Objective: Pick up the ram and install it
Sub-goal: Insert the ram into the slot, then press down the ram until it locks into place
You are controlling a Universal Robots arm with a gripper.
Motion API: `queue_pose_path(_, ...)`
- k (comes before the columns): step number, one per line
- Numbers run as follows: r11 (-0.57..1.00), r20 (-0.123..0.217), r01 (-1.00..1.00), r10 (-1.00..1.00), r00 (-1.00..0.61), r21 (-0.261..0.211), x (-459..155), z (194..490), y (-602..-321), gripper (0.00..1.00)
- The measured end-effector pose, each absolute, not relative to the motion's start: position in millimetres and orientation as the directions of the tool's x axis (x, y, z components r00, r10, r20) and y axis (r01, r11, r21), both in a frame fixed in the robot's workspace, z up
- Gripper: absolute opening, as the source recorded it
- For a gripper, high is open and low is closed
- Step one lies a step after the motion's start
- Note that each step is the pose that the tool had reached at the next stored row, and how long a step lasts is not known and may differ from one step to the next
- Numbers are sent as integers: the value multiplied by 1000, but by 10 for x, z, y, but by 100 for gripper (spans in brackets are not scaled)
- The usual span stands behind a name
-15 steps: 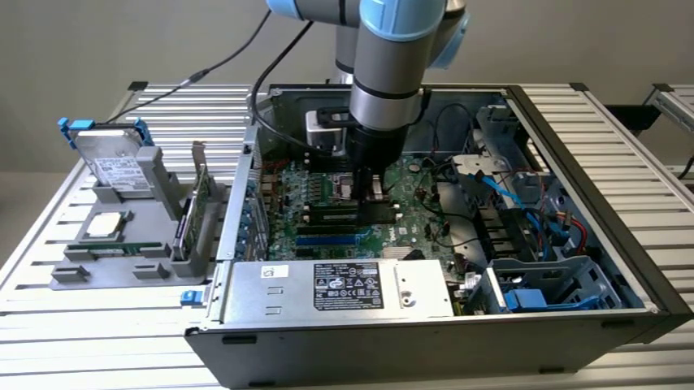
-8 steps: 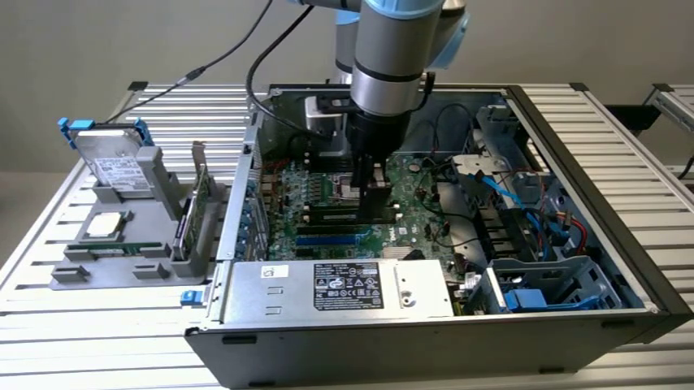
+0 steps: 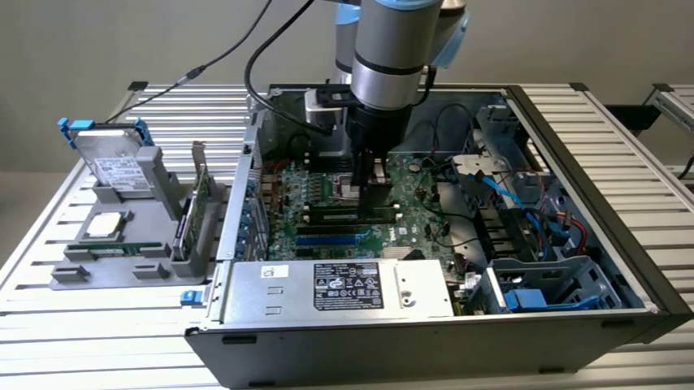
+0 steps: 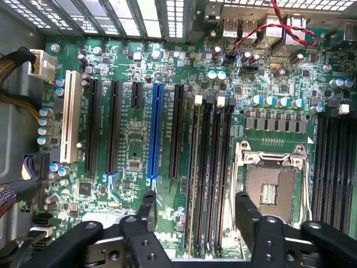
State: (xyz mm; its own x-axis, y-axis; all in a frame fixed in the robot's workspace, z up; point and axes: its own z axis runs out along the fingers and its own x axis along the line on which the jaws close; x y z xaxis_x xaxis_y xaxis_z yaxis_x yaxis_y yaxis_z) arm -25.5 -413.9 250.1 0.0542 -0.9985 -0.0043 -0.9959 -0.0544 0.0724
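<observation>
1. Gripper (image 3: 375,213) sits low inside the open PC case (image 3: 605,205), just over the motherboard (image 3: 314,191). We see its fingers (image 4: 245,215) spread wide with nothing pinched between them.
2. In the wrist view the gripper (image 4: 196,206) straddles the black memory slots (image 4: 212,173). The open CPU socket (image 4: 270,181) is just beside them, and the blue expansion slot (image 4: 155,131) is on the other side.
3. Ram (image 3: 106,249): we read it as the thin green strip lying in the grey holder (image 3: 81,272) on the counter (image 3: 109,333). It is outside the case and well apart from the gripper.
4. The same holder carries the silver processor chip (image 3: 106,226), an upright expansion card (image 3: 198,199) and a hard drive (image 3: 114,162).
5. In the way:
   - The case side wall (image 3: 244,187) stands between the holder and the motherboard.
   - Black cables (image 3: 266,73) loop close beside the arm.
   - The power supply (image 3: 336,286) borders the board's near edge.
</observation>
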Motion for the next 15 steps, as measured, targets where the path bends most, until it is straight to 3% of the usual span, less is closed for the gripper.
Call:
queue_pose_path(2,-54,-4,-996,-999,54,72,-255,2501,-4139,55)
queue_pose_path(3,-54,-4,-996,-999,54,72,-255,2501,-4139,55)
queue_pose_path(8,-54,-4,-996,-999,54,72,-255,2501,-4139,30)
queue_pose_path(9,-54,-4,-996,-999,54,72,-255,2501,-4139,30)
queue_pose_path(12,-54,-4,-996,-999,54,72,-255,2501,-4139,13)
queue_pose_path(15,-54,-4,-996,-999,54,72,-255,2501,-4139,10)
